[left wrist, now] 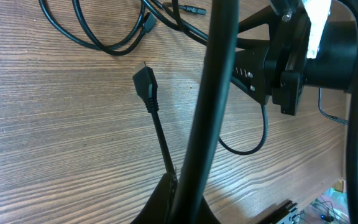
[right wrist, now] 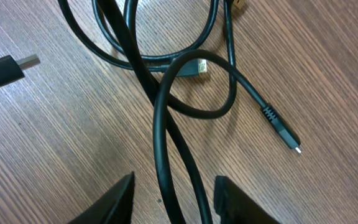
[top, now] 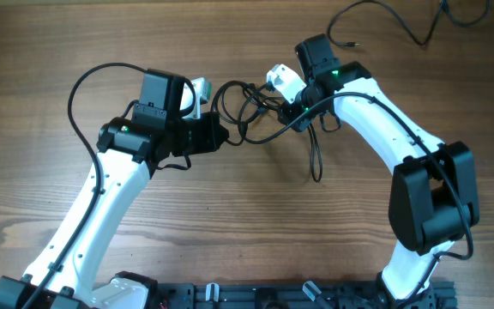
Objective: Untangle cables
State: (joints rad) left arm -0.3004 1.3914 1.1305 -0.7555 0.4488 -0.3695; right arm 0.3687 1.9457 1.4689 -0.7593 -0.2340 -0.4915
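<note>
Looping over wood-grain surface [right wrist: 55,143], glossy black cables [right wrist: 156,130] pass between right gripper's [right wrist: 174,194] parted jaws; only the left wrist view shows left gripper [left wrist: 169,183] clamping one.

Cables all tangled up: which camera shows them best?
The right wrist view: the cables fill it close up, with their loops crossing clearly. Overhead shows them small and partly hidden. The left wrist view catches some strands at its top edge, others large across its right half, and a few plugs.
</note>
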